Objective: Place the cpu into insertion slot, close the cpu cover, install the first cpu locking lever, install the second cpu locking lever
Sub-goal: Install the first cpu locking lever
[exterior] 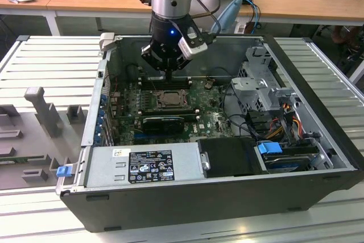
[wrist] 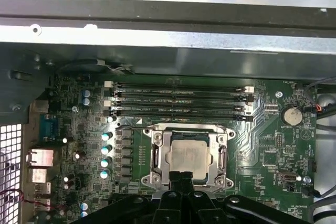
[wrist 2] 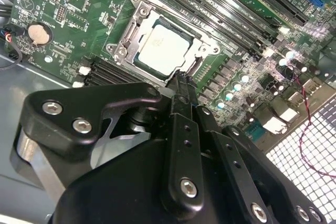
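The cpu (wrist: 187, 156) lies flat in the insertion slot on the green motherboard (wrist: 262, 145), its pale silver face up (wrist 2: 165, 48). The cpu cover (wrist: 157, 153), a grey metal frame, is folded down around it (wrist 2: 131, 30). In the exterior view my gripper (exterior: 165, 75) hangs inside the open computer case, just above the back edge of the socket and the cpu (exterior: 169, 99). Both wrist views show its black fingertips (wrist 2: 182, 80) pressed together with nothing between them, at the socket's edge (wrist: 181, 178).
Black memory slots (wrist: 178, 100) run beside the socket, and a coin battery (wrist: 292, 115) sits on the board. The case wall (wrist: 168, 40) stands close behind. A power supply (exterior: 142, 166), a drive cage (exterior: 267, 92) and loose cables (exterior: 284, 118) fill the case's front and the exterior view's right.
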Action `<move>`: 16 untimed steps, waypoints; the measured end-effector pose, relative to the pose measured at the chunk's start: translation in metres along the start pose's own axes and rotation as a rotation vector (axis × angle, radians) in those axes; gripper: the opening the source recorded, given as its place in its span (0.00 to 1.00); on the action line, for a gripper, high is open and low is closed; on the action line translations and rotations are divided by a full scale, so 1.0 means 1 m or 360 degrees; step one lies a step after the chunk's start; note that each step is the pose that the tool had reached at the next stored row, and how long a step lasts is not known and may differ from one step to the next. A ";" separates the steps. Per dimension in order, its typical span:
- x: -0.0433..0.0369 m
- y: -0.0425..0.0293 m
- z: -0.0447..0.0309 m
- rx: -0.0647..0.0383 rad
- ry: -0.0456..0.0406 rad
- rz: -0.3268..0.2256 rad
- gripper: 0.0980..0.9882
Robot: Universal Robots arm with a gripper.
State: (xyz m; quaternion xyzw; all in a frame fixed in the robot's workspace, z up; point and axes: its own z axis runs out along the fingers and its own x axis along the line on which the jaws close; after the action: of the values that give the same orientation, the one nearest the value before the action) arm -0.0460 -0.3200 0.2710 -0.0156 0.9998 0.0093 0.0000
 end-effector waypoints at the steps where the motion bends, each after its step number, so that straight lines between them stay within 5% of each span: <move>1: 0.0010 0.0000 0.0000 -0.0001 0.0000 -0.0001 0.01; 7: 0.0107 0.0002 0.0000 -0.0009 -0.0001 -0.0006 0.01; 10: 0.0333 0.0010 0.0001 -0.0013 -0.0007 -0.0006 0.01; 16: 0.0578 0.0050 0.0017 -0.0013 -0.0015 -0.0007 0.01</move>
State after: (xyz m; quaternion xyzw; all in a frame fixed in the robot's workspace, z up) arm -0.1040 -0.3168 0.2694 -0.0176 0.9997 0.0135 0.0047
